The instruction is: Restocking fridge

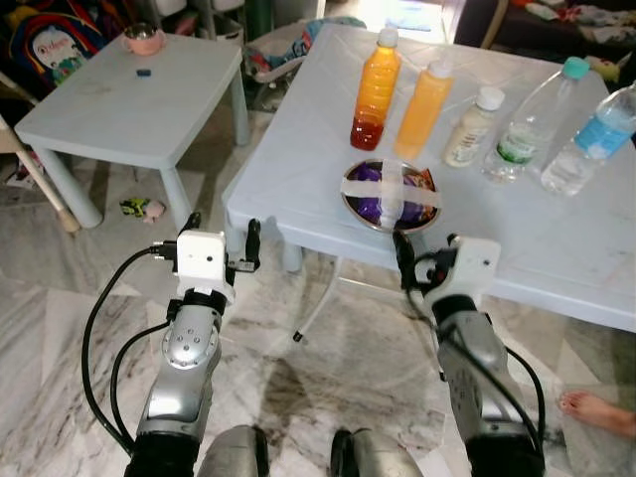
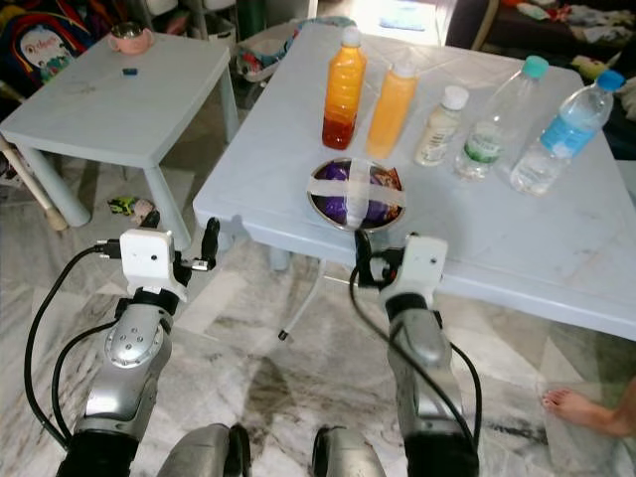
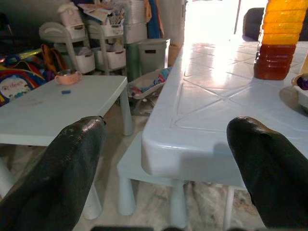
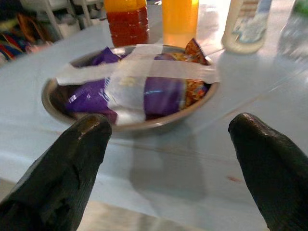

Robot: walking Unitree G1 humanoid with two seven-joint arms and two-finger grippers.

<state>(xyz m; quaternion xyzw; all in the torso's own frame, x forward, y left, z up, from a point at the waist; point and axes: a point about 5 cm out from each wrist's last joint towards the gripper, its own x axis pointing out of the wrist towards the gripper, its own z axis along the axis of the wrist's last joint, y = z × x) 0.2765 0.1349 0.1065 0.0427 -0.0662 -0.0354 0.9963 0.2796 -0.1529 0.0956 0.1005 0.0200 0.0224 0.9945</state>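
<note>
A steel bowl (image 1: 391, 196) holding purple snack packets strapped down with crossed white tape sits near the front edge of the big white table (image 1: 556, 248). Behind it stand a juice bottle, orange above and red at the bottom (image 1: 376, 91), a plain orange one (image 1: 424, 107), a small white bottle (image 1: 473, 127) and two water bottles (image 1: 532, 119). My right gripper (image 1: 427, 260) is open just in front of the bowl (image 4: 130, 91), at table-edge height, with nothing between its fingers. My left gripper (image 1: 224, 236) is open and empty at the table's left front corner (image 3: 192, 154).
A low white table (image 1: 129, 99) with a pink cup (image 1: 144, 38) stands to the left, and a small toy (image 1: 139, 208) lies on the marble floor by its leg. A person's bare foot (image 1: 596, 412) is at the lower right. Storage racks and bags (image 3: 96, 43) line the back.
</note>
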